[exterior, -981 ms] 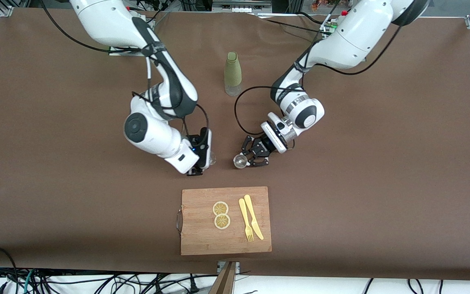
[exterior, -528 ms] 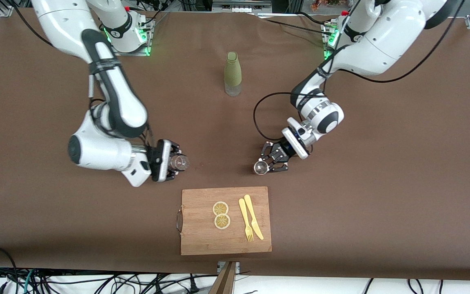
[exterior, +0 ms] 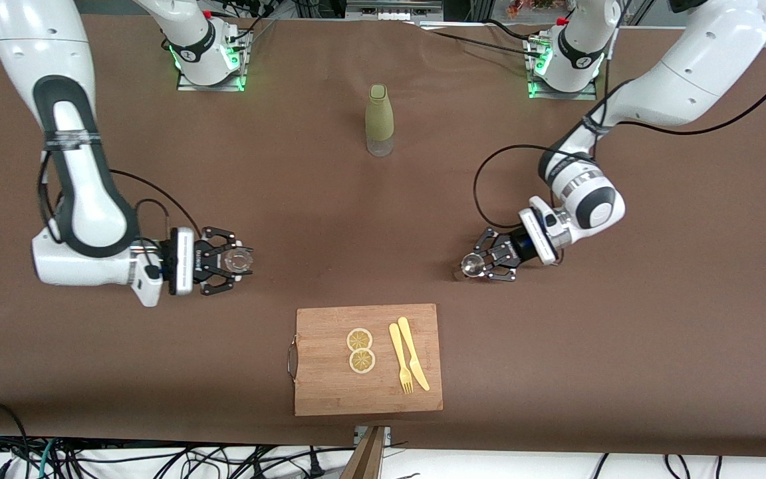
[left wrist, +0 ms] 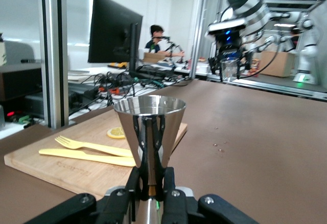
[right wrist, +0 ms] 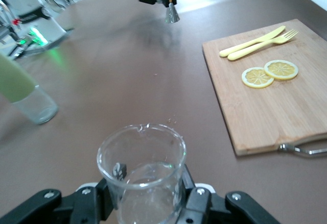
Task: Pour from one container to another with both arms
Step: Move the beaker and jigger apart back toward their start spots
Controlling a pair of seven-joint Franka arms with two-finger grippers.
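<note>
My left gripper (exterior: 481,265) is shut on a steel cone-shaped measuring cup (exterior: 471,265), over the brown table toward the left arm's end. In the left wrist view the cup (left wrist: 149,124) stands upright with its narrow waist pinched in the gripper (left wrist: 149,155). My right gripper (exterior: 231,260) is shut on a clear glass beaker (exterior: 241,259) toward the right arm's end. In the right wrist view the beaker (right wrist: 141,170) is upright with its mouth open, held by the gripper (right wrist: 147,185). That view also shows the steel cup (right wrist: 171,13) farther off.
A green-sleeved bottle (exterior: 379,120) stands at mid-table, farther from the front camera. A wooden cutting board (exterior: 330,389) lies nearer to it, with two lemon slices (exterior: 360,350), a yellow fork (exterior: 401,362) and a yellow knife (exterior: 413,359) on it.
Both arms have swung apart from the middle, each toward its own end of the table, carrying its container. The beaker and cup, close together a second ago, are now wide apart.
</note>
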